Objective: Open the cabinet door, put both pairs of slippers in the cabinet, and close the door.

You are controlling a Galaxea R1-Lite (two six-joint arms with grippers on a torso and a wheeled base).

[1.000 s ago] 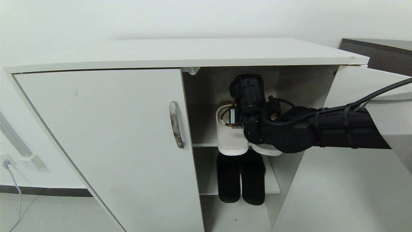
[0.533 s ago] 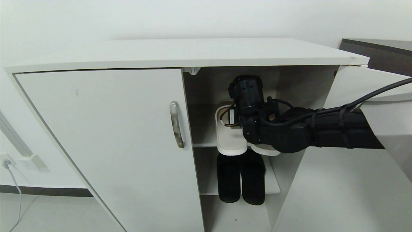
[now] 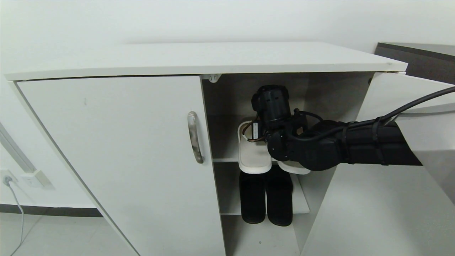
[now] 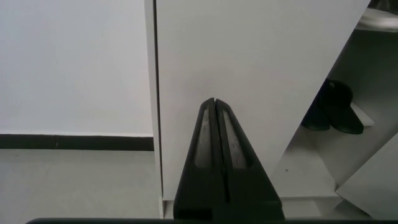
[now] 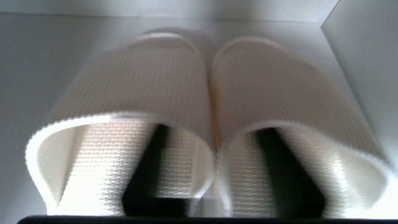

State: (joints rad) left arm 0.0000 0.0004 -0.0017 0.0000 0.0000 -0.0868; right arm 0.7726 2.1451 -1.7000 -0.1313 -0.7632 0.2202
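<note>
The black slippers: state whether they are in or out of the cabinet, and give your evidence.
In. The black slippers lie side by side on the lower shelf.

free cabinet floor (image 3: 261, 238) — white slippers (image 3: 253, 158) across the upper shelf (image 3: 224, 156), black slippers (image 3: 252, 199) across the lower shelf (image 3: 300, 202)

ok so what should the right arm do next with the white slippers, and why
Probably slide the white slippers deeper: the right pincer is letting go of them, but their heels overhang the upper shelf edge, above the black slippers.
</note>
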